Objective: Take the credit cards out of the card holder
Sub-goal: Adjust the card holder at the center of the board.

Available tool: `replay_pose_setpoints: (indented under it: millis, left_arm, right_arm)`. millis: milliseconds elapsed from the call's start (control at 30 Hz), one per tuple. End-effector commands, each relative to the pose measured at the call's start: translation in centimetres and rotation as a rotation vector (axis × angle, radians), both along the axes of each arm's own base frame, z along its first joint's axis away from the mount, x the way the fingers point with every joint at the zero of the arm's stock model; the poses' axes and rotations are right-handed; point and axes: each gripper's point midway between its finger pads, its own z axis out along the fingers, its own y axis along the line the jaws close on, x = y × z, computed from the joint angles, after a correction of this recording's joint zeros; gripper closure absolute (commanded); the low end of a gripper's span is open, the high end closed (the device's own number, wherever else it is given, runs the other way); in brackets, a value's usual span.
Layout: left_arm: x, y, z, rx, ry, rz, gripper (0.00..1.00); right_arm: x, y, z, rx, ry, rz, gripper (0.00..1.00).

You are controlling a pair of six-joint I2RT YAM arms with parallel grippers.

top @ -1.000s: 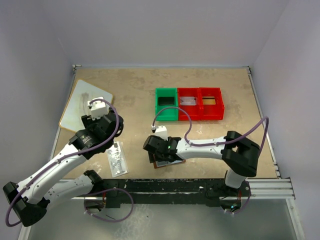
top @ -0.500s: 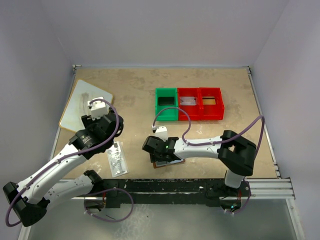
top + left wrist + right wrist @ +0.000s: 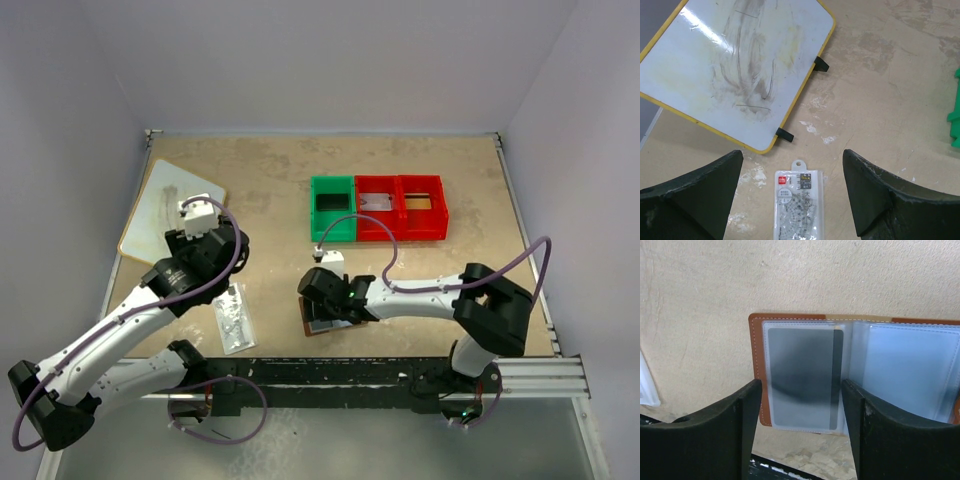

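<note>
Fingers [image 3: 715, 440] of the right gripper [image 3: 800, 400] are standing well spread and pinching nothing, straddling the left pocket of the card holder [image 3: 756, 390]. It is lying open and flat on the table [image 3: 700, 315] near the front edge, its brown leather rim framing clear bluish pockets. A grey credit card [image 3: 800, 375] with a dark stripe is sitting inside that left pocket. Whether the fingertips are touching the holder is unclear. Well apart, the left gripper [image 3: 792, 165] is hanging wide open and empty above a clear packet [image 3: 797, 205].

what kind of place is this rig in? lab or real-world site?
Most likely a lab test cell: plain walls box in a scuffed tabletop, two arms sit bolted to a rail at its near edge, and the props look staged: coloured bins, a whiteboard, a card holder.
</note>
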Motion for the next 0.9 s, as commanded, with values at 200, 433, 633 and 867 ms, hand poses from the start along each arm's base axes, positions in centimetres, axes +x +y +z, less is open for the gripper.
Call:
replay_pose_setpoints:
  millis: [200,433,633,867]
  left_arm:
    - [0.3,-0.1,0.6,-0.008,-0.017,0.002,0.21]
    - [0.3,-0.2,0.6,-0.008,-0.016,0.000,0.21]
    - [0.4,-0.2,0.5,-0.005,-0.013,-0.001,0.21]
    - [0.1,-0.3,0.9,-0.044,-0.032,-0.010,0.21]
  right_arm:
    - [1.3,0.0,-0.1,-0.053,-0.011,-0.029,0.29]
    - [2.0,0.1,-0.3,-0.115,-0.030,-0.041,0.36]
    - [1.1,1.9,0.3,0.004,0.004,0.015,0.42]
    - [1.1,2.2,0.2,0.124,0.034,0.028,0.44]
